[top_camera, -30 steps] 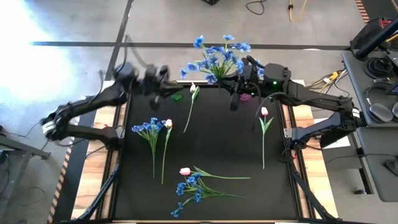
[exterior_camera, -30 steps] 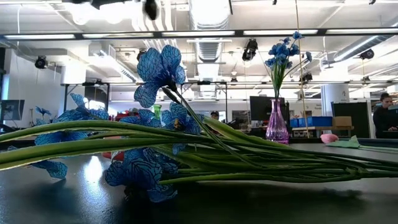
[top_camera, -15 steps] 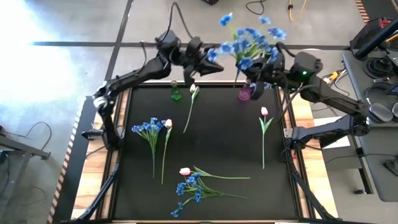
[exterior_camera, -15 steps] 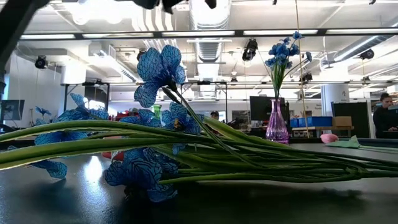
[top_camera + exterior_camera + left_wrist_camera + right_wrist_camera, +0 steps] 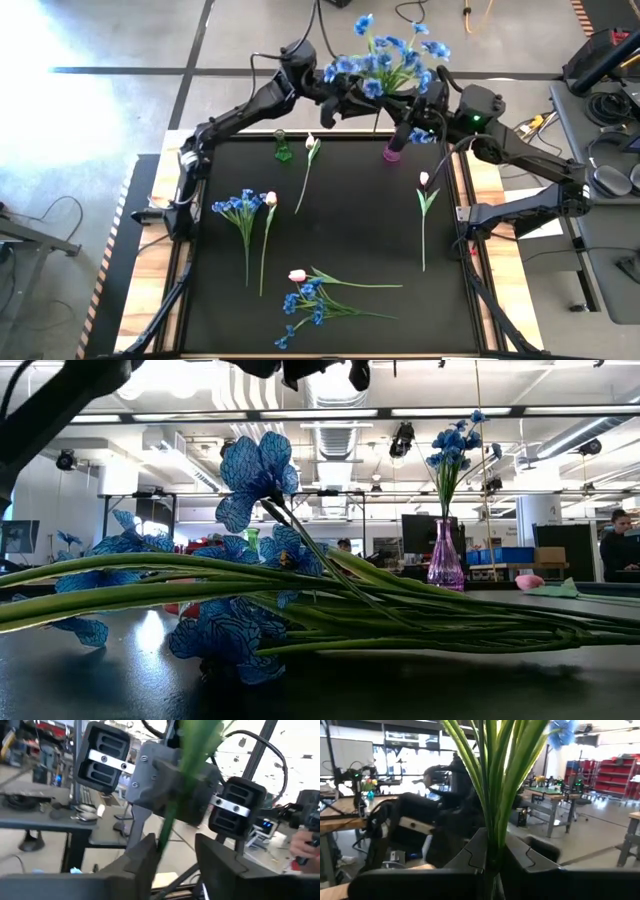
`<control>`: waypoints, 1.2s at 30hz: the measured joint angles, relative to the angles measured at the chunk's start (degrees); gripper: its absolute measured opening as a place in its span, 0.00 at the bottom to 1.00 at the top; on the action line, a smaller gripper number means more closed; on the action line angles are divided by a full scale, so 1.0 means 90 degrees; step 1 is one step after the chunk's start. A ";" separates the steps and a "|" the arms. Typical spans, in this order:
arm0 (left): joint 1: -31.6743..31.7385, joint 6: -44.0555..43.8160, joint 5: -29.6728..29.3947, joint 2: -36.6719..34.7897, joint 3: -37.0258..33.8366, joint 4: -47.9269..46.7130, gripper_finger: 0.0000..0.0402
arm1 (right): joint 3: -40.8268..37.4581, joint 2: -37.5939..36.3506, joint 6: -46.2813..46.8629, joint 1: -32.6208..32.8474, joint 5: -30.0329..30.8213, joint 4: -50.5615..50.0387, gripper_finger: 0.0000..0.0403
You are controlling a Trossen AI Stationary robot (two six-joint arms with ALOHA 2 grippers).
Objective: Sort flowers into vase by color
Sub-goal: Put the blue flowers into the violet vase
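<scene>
My right gripper (image 5: 412,108) is shut on a big bunch of blue flowers (image 5: 385,60), held high over the table's far edge. My left gripper (image 5: 175,855) faces it from the left and is open, with the bunch's green stems (image 5: 172,810) hanging between its fingers. Below stands a pink vase (image 5: 392,153) holding a smaller blue bunch (image 5: 452,450). A green vase (image 5: 283,150) stands to its left. On the table lie a white tulip (image 5: 311,160), a blue bunch (image 5: 240,206) beside a tulip (image 5: 270,200), a pink tulip (image 5: 425,185), and a pink tulip (image 5: 298,275) with a blue bunch (image 5: 305,300). My right gripper pinches the bunch's gathered green stems (image 5: 493,837) between its two fingers. The fingers lie level, coming from the table's right, across the stems. The bunch stands upright above them, lifted clear of the table. My left gripper: one finger (image 5: 150,852) stands right beside the stems; whether it touches them I cannot tell.
The near blue bunch (image 5: 250,590) lies right before the low camera and fills much of that view. Both arms meet above the far edge, high over the two vases. Bare black mat (image 5: 350,220) lies between the scattered flowers.
My left arm has swung from the table's far left up and toward the right, to the held bunch. My right gripper has carried the blue bunch up and toward the table's right. The bunch was leaning over the far edge left of the pink vase and now stands higher and upright.
</scene>
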 joint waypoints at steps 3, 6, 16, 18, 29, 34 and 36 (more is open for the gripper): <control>0.0000 0.0270 -0.0078 -0.0167 -0.0179 0.0021 0.37 | 0.0002 -0.0043 -0.0005 0.0000 0.0025 0.0081 0.05; -0.0008 0.0368 -0.0241 -0.0176 -0.0162 0.0003 0.37 | 0.0007 -0.0041 -0.0003 0.0000 -0.0001 0.0106 0.05; -0.0044 0.0402 -0.0399 0.0016 0.0136 -0.0017 0.26 | 0.0007 0.0103 0.0066 0.0000 -0.0001 0.0127 0.05; -0.0044 0.0403 -0.0400 0.0017 0.0154 -0.0006 0.22 | 0.0007 0.0103 0.0121 0.0000 -0.0001 0.0164 0.05; -0.0044 0.0602 -0.0484 0.0014 0.0164 0.0007 0.02 | 0.0010 0.0103 0.0365 -0.0002 0.0028 0.0250 0.06; -0.0049 0.0805 -0.0827 0.0014 0.0161 -0.0020 0.01 | 0.0010 0.0088 0.0457 0.0000 0.0332 0.0231 0.14; -0.0040 0.0901 -0.1123 0.0014 0.0161 -0.0013 0.01 | 0.0010 0.0012 0.0459 -0.0002 0.0394 0.0178 0.19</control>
